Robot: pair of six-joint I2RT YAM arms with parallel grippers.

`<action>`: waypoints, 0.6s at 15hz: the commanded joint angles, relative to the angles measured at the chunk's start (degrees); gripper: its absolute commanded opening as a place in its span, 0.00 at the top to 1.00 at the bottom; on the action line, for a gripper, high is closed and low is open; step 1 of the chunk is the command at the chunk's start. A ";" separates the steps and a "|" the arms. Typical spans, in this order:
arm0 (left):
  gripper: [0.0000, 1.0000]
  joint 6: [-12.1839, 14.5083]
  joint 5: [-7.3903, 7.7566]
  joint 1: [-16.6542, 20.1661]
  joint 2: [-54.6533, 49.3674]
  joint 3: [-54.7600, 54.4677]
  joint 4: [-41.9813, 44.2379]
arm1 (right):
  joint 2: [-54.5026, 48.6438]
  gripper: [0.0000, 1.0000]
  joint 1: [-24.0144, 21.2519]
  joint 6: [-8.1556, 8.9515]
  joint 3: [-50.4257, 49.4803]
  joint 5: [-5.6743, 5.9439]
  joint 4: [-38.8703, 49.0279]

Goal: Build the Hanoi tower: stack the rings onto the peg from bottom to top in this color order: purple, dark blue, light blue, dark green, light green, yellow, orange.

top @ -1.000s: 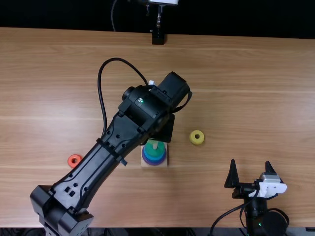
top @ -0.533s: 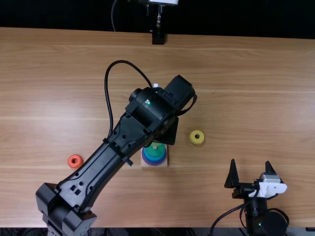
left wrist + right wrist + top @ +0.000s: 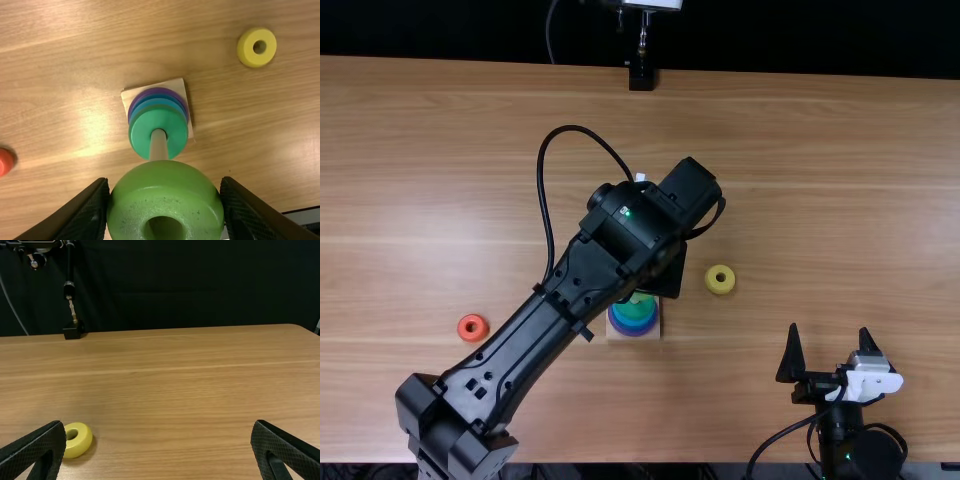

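Over the peg base [image 3: 616,331] in the top view is my left gripper [image 3: 655,285], its tips mostly hidden under the arm. In its wrist view the left gripper [image 3: 165,205] is shut on the light green ring [image 3: 165,187], held above the peg [image 3: 159,142]. Down on the base [image 3: 131,93] sit the purple ring [image 3: 159,91], blue rings [image 3: 156,101] and the dark green ring [image 3: 142,129]. The yellow ring [image 3: 720,279] and the orange ring [image 3: 472,327] lie apart on the table. My right gripper [image 3: 830,352] stands open and holds nothing; its wrist view shows the right gripper [image 3: 159,440] wide apart.
The left arm [image 3: 535,345] stretches diagonally over the table between the orange ring and the base. A black stand [image 3: 641,75] is at the table's far edge. A cable [image 3: 780,435] loops beside the right arm.
My left arm has shifted a little to the right and toward the near edge, with the light green ring in its gripper. The right arm has kept still.
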 commanded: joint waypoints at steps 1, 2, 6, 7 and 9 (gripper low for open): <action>1.00 -0.48 -0.35 -0.50 1.43 -0.99 -0.11 | -0.40 0.00 -0.64 -0.28 -0.42 -0.18 -0.47; 1.00 -0.48 -0.35 -0.50 1.96 -1.43 -0.11 | -0.40 0.00 -0.64 -0.28 -0.42 -0.18 -0.47; 1.00 -0.37 -0.45 -0.23 2.04 -1.69 -0.01 | -0.40 0.00 -0.64 -0.28 -0.42 -0.18 -0.47; 1.00 -0.37 -0.45 -0.15 2.04 -1.87 -0.01 | -0.40 0.00 -0.64 -0.28 -0.33 -0.18 -0.47; 1.00 -0.27 -0.35 -0.06 2.04 -2.66 0.62 | -0.40 0.00 -0.64 -0.28 -0.42 -0.07 -0.47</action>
